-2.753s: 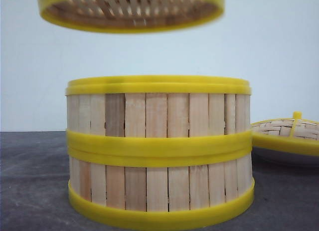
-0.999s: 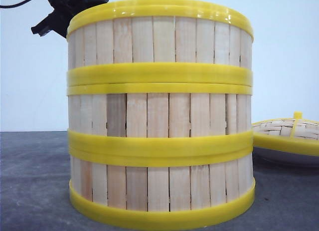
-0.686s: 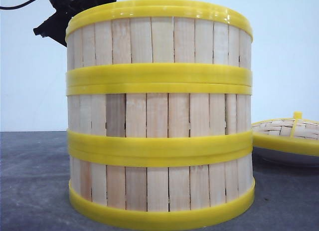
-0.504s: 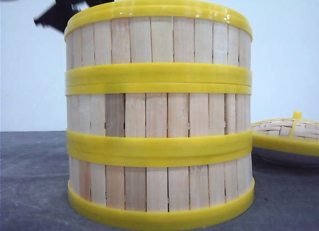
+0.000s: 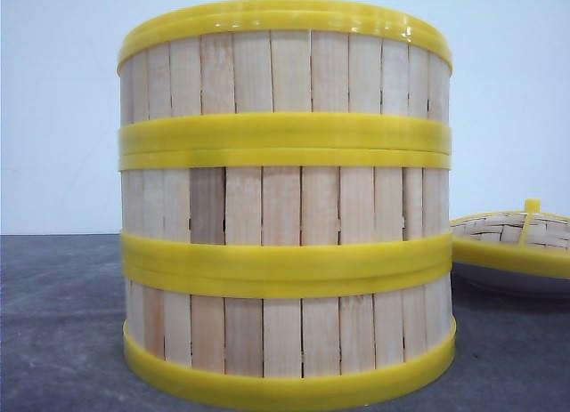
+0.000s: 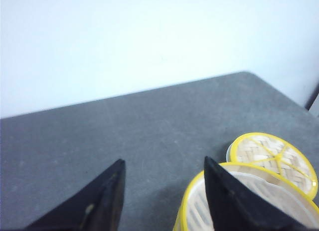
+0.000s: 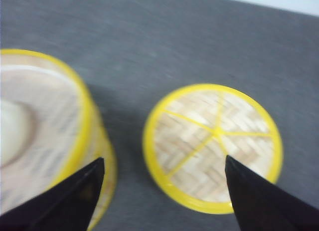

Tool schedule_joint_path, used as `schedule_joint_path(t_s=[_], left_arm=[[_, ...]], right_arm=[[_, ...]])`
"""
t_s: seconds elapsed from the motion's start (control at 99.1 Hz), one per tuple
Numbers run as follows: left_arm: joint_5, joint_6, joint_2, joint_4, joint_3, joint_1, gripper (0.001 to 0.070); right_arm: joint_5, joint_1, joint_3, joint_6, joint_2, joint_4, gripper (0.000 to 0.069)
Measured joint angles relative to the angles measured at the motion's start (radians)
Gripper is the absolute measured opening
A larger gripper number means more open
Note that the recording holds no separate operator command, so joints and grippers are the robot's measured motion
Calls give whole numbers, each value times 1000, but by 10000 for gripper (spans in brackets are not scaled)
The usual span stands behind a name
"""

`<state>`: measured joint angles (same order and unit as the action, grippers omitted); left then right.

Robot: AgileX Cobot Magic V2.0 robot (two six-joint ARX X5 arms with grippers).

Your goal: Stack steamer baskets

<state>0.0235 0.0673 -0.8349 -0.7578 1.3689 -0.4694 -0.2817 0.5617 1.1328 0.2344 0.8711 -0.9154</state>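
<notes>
Three steamer baskets are standing stacked on the grey table, something pale lying inside the top one, the woven lid sitting beside them. The left gripper and right gripper are both hanging open and empty; the dark arm seen behind the stack moments ago is gone from the front view.

Bare test bench: grey matte tabletop, plain white backdrop.
</notes>
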Motion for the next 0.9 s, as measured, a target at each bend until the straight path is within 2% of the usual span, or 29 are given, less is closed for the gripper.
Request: schedule_joint_path(t_s=[0.081,0.192,0.363,0.565,0.817,0.898], left_arm=[[0,0,98,-2,-95,0,296],[2,5,227,-3,-254,0,296],[11,61,390,-48,-459,-10,296],[24,92,518,-75,-468,-11,296],[27,103,543,-107,-468,-11,296],[27,106,543,-125,-468,-11,296]], right_arm=[[8,-59,0,-5,48,10,476],[73,-141,0,-23,131,37,476],[142,-247,0,-49,272,109,463],[208,-344,0,-55,434,182,411],[251,-390,0,-55,599,240,408],[252,-398,0,-55,627,260,386]])
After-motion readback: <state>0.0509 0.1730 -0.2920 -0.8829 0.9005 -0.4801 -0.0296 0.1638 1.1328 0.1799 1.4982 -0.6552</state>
